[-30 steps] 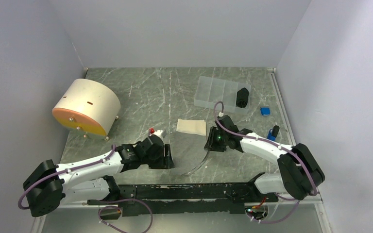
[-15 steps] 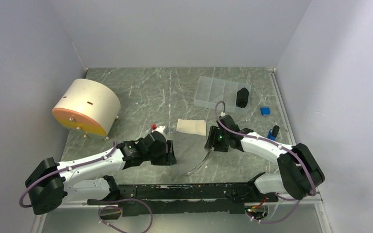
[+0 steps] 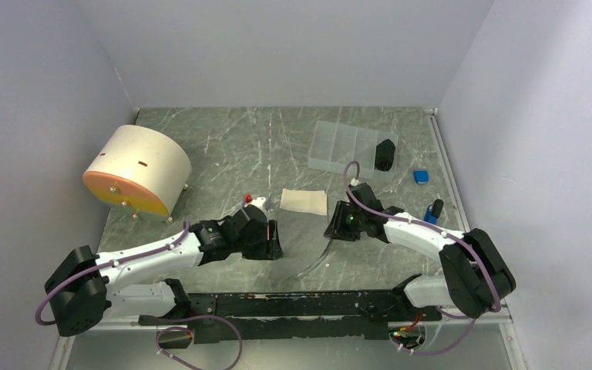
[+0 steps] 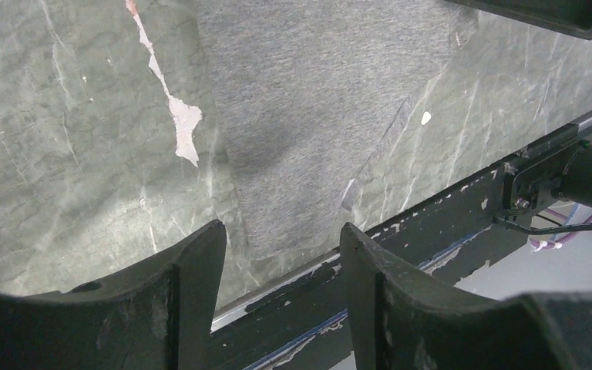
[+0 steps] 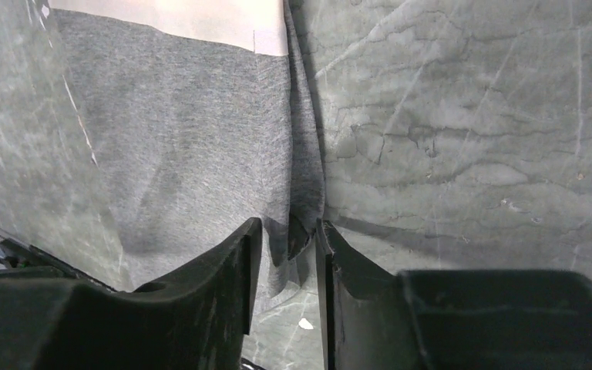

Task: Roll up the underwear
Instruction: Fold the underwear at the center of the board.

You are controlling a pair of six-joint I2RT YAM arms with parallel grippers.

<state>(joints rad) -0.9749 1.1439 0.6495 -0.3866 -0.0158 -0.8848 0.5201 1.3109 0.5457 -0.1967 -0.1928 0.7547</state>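
Note:
The underwear (image 5: 185,131) is grey cloth lying flat on the marble table, with a cream waistband (image 3: 304,201) at its far end. Its right edge stands up in a thin fold. My right gripper (image 5: 289,227) straddles that fold: the cloth lies against the right finger and a narrow gap shows beside the left one. In the top view the right gripper (image 3: 335,230) is low at the cloth's right side. My left gripper (image 4: 281,231) is open and empty, just off the grey cloth (image 4: 308,116) at its near left corner, beside the table's front edge. The top view shows the left gripper (image 3: 271,245) left of the cloth.
A cream drum with an orange face (image 3: 135,169) lies at the far left. A clear compartment box (image 3: 339,142), a black object (image 3: 385,154) and a blue piece (image 3: 421,176) sit at the back right. A black rail (image 3: 293,304) runs along the front edge.
My left arm has slid right and slightly forward, closer to the cloth. The right gripper has stayed at the cloth's right edge; its jaws stand as wide as before round the fold.

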